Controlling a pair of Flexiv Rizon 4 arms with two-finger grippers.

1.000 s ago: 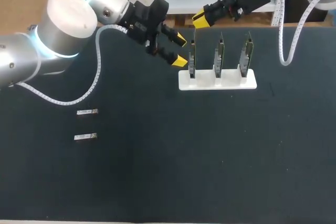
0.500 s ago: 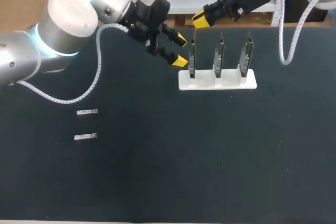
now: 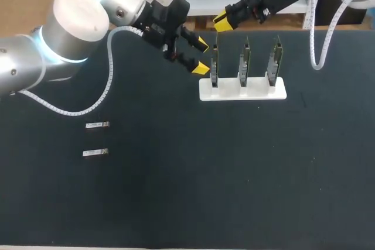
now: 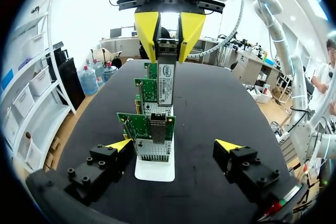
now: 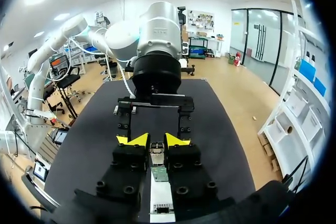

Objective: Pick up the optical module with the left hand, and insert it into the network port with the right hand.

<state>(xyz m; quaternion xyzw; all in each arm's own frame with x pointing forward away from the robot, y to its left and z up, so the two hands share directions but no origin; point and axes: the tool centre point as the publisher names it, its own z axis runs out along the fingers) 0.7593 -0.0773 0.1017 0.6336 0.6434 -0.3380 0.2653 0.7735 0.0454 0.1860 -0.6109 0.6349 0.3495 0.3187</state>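
My right gripper (image 3: 222, 21) hangs above the leftmost of three green network cards (image 3: 214, 62) standing in a white stand (image 3: 242, 89). It is shut on a silver optical module (image 4: 166, 80), which points down over the card's metal port (image 4: 157, 128). In the right wrist view the module (image 5: 156, 153) sits between my yellow fingertips (image 5: 176, 140), with the card (image 5: 160, 174) just under it. My left gripper (image 3: 201, 55) is open beside that same card, facing it; in its own view the left gripper (image 4: 173, 148) holds nothing.
Two more optical modules (image 3: 97, 125) (image 3: 95, 153) lie on the black table at the left. The other two cards (image 3: 244, 61) (image 3: 274, 60) stand to the right in the stand.
My right gripper with the module has shifted very slightly left and away from me. The left arm has not moved.
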